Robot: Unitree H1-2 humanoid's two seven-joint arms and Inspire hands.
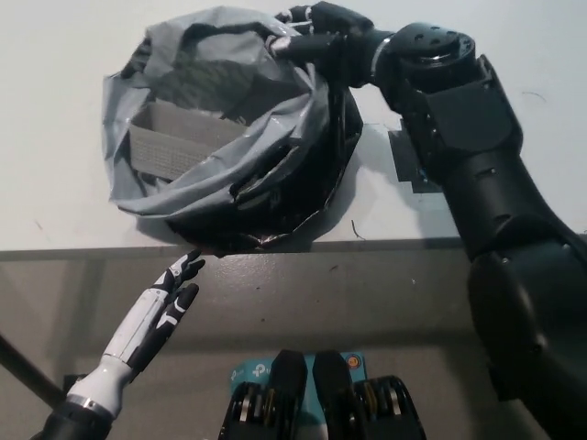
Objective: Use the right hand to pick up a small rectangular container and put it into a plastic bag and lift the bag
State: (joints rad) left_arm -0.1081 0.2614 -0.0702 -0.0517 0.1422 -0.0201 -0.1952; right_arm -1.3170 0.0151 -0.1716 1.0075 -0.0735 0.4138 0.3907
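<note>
Black right hand (316, 38) grips plastic bag (220, 137) rim.

A white table (55, 110) carries a grey plastic bag (229, 156).

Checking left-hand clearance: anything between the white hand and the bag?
Head view: only the bare table edge lies between the open left hand and the bag; they're apart.
</note>
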